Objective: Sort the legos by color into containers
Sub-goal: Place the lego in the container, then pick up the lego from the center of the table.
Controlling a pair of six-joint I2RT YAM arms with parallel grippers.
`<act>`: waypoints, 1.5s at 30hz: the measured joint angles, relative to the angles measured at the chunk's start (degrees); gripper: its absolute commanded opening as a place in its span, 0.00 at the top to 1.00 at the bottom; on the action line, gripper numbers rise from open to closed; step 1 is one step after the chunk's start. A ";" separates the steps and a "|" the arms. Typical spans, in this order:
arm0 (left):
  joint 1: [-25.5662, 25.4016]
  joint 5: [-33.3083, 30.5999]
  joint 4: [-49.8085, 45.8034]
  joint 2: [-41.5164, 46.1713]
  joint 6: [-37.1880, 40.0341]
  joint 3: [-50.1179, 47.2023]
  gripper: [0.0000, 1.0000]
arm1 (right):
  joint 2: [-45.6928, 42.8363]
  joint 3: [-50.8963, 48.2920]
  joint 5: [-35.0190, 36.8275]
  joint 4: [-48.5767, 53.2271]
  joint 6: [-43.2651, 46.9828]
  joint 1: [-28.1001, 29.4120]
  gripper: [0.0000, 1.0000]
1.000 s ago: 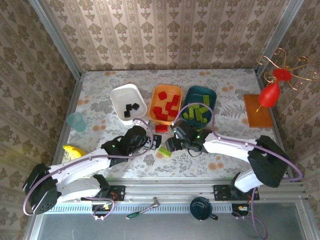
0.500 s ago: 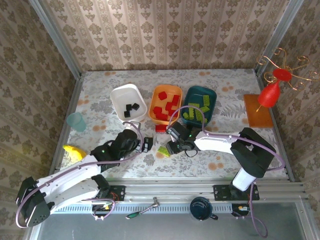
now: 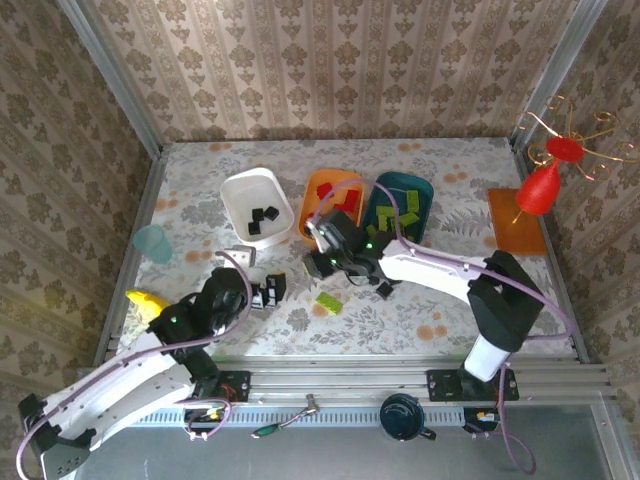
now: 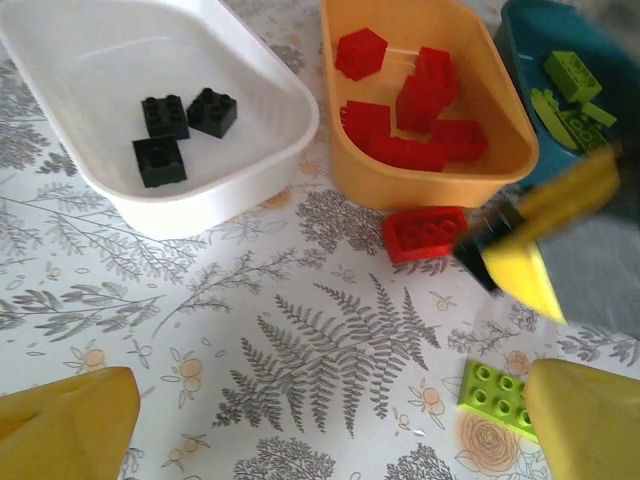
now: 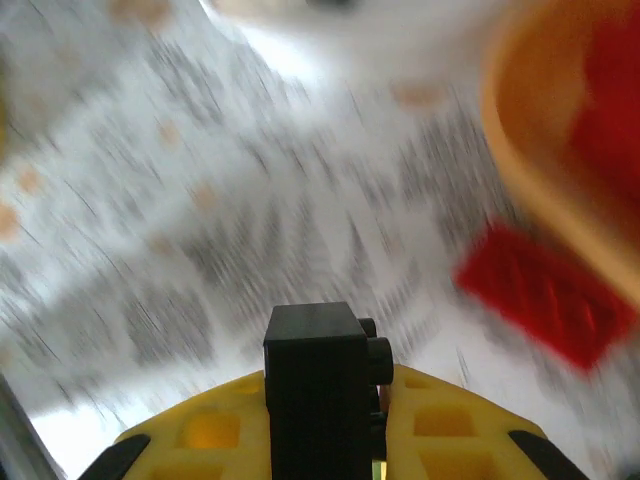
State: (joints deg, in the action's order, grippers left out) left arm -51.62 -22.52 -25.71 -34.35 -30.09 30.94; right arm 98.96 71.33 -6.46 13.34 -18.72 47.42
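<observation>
step: black-brick transfer; grasp looks made, carry to the white tub [image 3: 243, 187] not yet done
right gripper [image 3: 318, 262]: clenched on a black brick [image 5: 320, 370], low over the table [image 3: 450, 300] just in front of the orange tub [image 3: 352, 178]
black brick: pinched between yellow fingers [image 5: 440, 425], studs facing sideways in the wrist view; background blurred, so lifted or on the table cannot tell
left gripper [image 3: 268, 293]: released, jaws wide, nothing between them, over bare table in front of the white tub
white tub contents: three black bricks [image 4: 185, 120], nothing else
orange tub contents: red bricks only
teal tub [image 3: 425, 190] contents: lime-green bricks only
loose on table: one red brick [image 4: 425, 233] just beside the orange tub's near wall and next to the right gripper; one green brick [image 3: 328, 302] nearer the arms, between the two grippers
progress: judged late, with most legos already in matching containers and a few pieces left
next move: probably lift clear, swing left past the orange tub's corner, stop above the white tub, let go over the black pile
needs: enough height to clear the white rim; path kept off the red brick and away from the left gripper close by
afterwards: red brick to orange tub, green brick to teal tub
</observation>
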 measured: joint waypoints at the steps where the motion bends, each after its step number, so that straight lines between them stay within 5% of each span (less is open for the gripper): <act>1: 0.02 -0.04 -0.57 0.26 -0.07 0.17 0.00 | 2.36 3.67 -0.26 -0.61 0.02 -0.02 0.78; 9: 0.02 0.02 -4.22 0.33 -1.25 1.44 0.01 | 24.52 29.27 -1.84 -2.73 -1.44 -1.16 0.73; 15: 0.00 0.39 -5.79 0.11 -1.86 2.32 0.00 | 33.92 40.22 -3.43 -1.92 -4.35 -3.15 0.33; 18: 0.00 0.72 -5.86 -0.46 -1.90 2.34 0.00 | 33.29 39.95 -3.56 -2.05 -5.05 -3.76 0.25; 27: 0.00 1.95 -4.13 -3.19 -1.90 2.34 0.00 | 9.03 11.93 -2.16 -6.32 -5.27 -3.26 0.19; 34: 0.02 3.28 0.94 -6.69 -1.88 1.27 0.00 | -10.49 -9.70 6.01 -5.73 -5.51 -2.16 0.19; 45: 0.02 5.42 5.22 -9.86 -1.90 -0.57 0.00 | -7.43 -17.57 16.94 1.18 -5.46 -2.16 0.23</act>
State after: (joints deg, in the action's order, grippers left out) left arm -51.59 -17.10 -20.49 -44.21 -31.99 30.37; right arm 91.53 53.76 10.48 14.52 -24.18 45.25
